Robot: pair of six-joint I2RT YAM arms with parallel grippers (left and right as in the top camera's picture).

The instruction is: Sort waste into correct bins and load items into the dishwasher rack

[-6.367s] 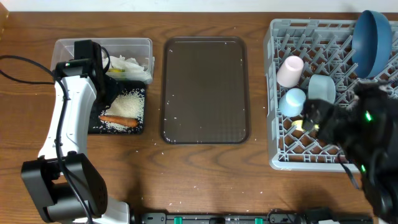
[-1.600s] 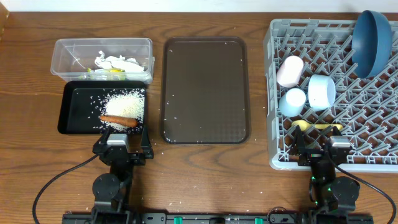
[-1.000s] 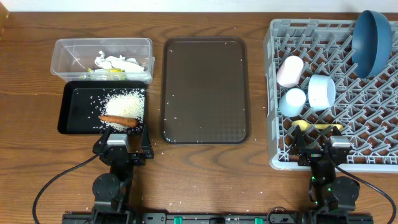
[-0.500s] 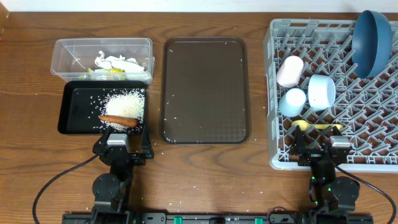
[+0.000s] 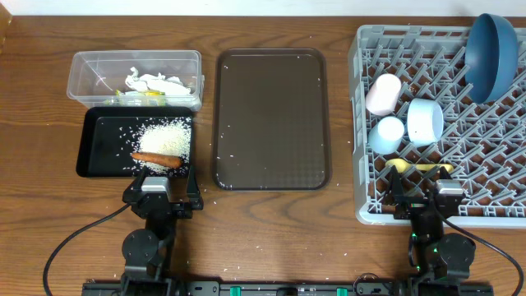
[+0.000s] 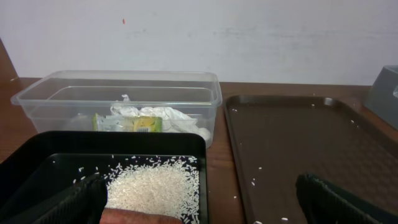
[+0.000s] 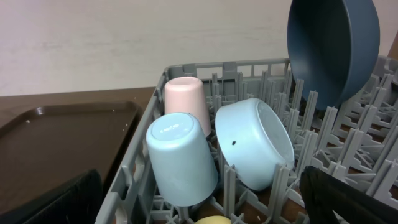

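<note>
My left pincer (image 6: 205, 199), right pincer (image 7: 202, 199) wide, empty; paper (image 5: 152, 82) in tub (image 5: 82, 57), rice (image 5: 164, 136) on black tray (image 5: 99, 152), cups (image 5: 383, 93) in rack (image 5: 493, 148). Task looks done; next: none.

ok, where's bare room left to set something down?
Brown tray, between black tray and rack: bare except stray rice grains. Table strip in front of it: mostly free. Rack's right half, below the plate: open pegs. Crowded: rack's left side with pink cup, blue cup, bowl.

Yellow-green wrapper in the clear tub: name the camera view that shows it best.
Left wrist: the yellow-green wrapper lies close, seen through the clear tub wall beside the white paper scraps. Overhead shows only a yellow-green sliver at the tub's near edge. Right wrist does not show it.
</note>
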